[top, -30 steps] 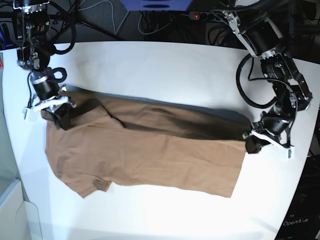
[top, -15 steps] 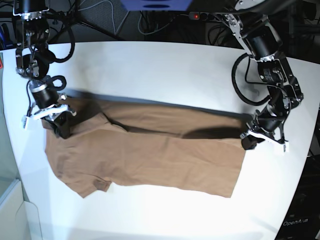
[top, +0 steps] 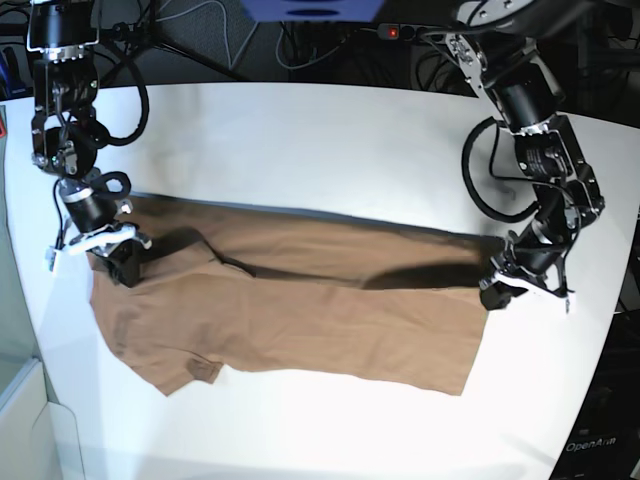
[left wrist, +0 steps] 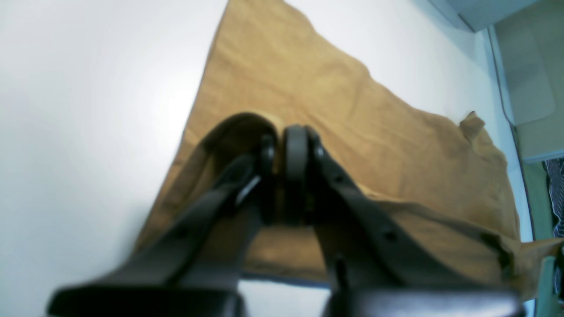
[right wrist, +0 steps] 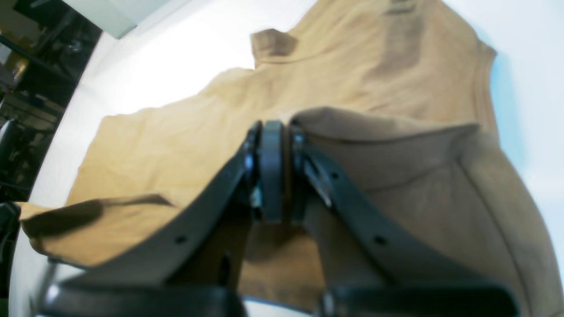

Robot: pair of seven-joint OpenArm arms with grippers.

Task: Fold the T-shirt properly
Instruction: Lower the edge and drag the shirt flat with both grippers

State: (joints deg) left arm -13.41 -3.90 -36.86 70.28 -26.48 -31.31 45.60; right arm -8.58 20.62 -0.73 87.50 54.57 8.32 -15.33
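Note:
The tan-brown T-shirt (top: 300, 320) lies lengthwise across the white table (top: 300, 130), with its far long edge lifted and doubled over the near half. At the sleeve end on the base view's left, my right gripper (top: 118, 266) is shut on that edge. The left gripper (top: 494, 294) pinches the hem-end corner on the view's right. In the left wrist view the left gripper (left wrist: 278, 149) is closed on a fold of T-shirt (left wrist: 352, 114). The right wrist view shows the right gripper (right wrist: 274, 132) clamped on a raised flap of T-shirt (right wrist: 185, 136).
Black cables and a power strip (top: 410, 32) run behind the table's far edge. A blue object (top: 310, 8) sits at the top centre. The table's curved left edge (top: 22, 330) borders a pale floor.
Both grippers have drawn the held far edge a little toward the front of the table. The raised fold now lies lower and flatter over the shirt.

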